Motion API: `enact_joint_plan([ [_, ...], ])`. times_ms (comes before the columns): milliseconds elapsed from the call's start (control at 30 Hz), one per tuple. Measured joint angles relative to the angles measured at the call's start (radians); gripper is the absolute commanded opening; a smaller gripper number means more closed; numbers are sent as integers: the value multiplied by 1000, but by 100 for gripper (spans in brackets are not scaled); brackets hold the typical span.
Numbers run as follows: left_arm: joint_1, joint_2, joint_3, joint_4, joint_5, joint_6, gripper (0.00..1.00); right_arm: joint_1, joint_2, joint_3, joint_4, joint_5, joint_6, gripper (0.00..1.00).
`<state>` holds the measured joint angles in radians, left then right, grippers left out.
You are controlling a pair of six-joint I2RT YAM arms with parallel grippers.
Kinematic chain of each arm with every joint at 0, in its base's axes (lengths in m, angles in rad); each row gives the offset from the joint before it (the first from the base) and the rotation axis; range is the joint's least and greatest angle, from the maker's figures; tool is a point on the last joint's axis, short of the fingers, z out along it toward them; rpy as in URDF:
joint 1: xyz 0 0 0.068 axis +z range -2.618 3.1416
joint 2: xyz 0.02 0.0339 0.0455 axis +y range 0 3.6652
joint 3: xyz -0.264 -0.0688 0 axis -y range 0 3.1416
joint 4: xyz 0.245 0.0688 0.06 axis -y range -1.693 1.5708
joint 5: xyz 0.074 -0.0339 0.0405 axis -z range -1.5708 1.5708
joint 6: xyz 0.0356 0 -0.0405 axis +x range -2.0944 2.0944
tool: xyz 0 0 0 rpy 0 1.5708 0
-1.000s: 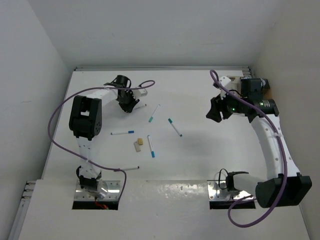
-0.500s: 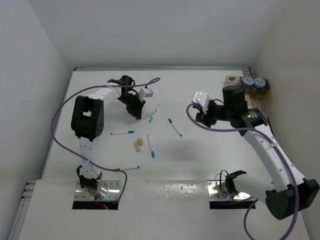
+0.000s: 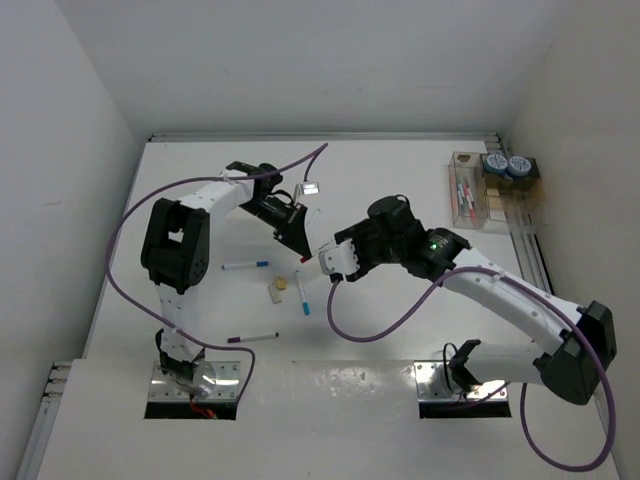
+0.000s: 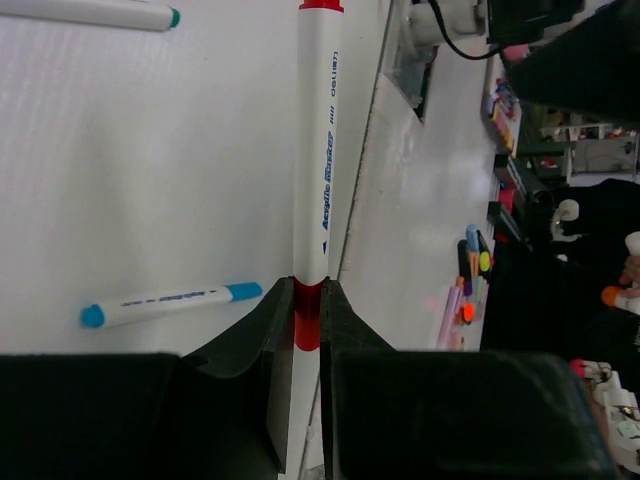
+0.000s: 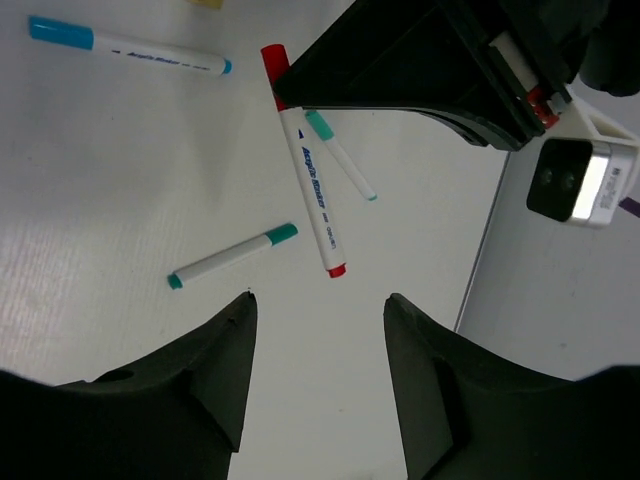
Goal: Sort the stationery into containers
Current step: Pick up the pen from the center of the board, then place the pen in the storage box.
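Note:
My left gripper (image 4: 307,292) is shut on the red end of a white pen with red caps (image 4: 318,170), held well above the table; in the top view it (image 3: 298,243) is at the centre-left. My right gripper (image 5: 320,300) is open and empty, just short of that pen's free end (image 5: 308,190), with two teal-capped pens (image 5: 232,256) (image 5: 340,155) close by. In the top view the right gripper (image 3: 333,262) faces the left one. The clear box (image 3: 463,190) holding pens and the tan box (image 3: 490,200) stand at the far right, with two blue-grey rolls (image 3: 507,164) behind them.
Loose on the table: a blue-capped pen (image 3: 245,265), another blue pen (image 3: 301,293), a purple-capped pen (image 3: 254,338), and tan and white blocks (image 3: 277,288). The left arm's purple cable arcs over the far-left table. Walls close in on the left, back and right.
My right arm has swung left from the containers to the table's centre, beside the left gripper. My left gripper has moved right and nearer.

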<state>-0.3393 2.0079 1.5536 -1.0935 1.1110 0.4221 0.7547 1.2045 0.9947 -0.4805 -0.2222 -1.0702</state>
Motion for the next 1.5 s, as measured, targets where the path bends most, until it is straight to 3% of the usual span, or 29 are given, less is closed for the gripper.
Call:
enact_joint_plan([
  [300,-27,-42,-47,11,46,-66,0,63,148,2,16,64,-122,57],
  [500,-52,-53,-54,28,46,-95,0,95,230,23,16,89,-164,51],
  [700,-60,-53,-55,33,46,-103,0,123,290,58,28,99,-195,20],
  [767,-60,-53,-56,34,45,-102,1,124,297,66,32,101,-201,3],
  [867,-56,-53,-58,36,53,-99,32,118,298,72,31,100,-202,0],
  [967,-44,-53,-57,29,69,-79,73,95,294,71,26,96,-201,0],
  [1000,-37,-53,-56,26,74,-74,99,77,290,69,22,95,-201,0],
  [1167,51,-53,-36,6,79,-51,100,-132,185,7,1,76,-223,0],
  [1300,132,-50,10,-30,78,-5,100,-438,108,-26,-9,19,-291,0],
  [1500,177,-31,44,-63,80,46,100,-874,135,-22,-10,-112,-443,0],
])
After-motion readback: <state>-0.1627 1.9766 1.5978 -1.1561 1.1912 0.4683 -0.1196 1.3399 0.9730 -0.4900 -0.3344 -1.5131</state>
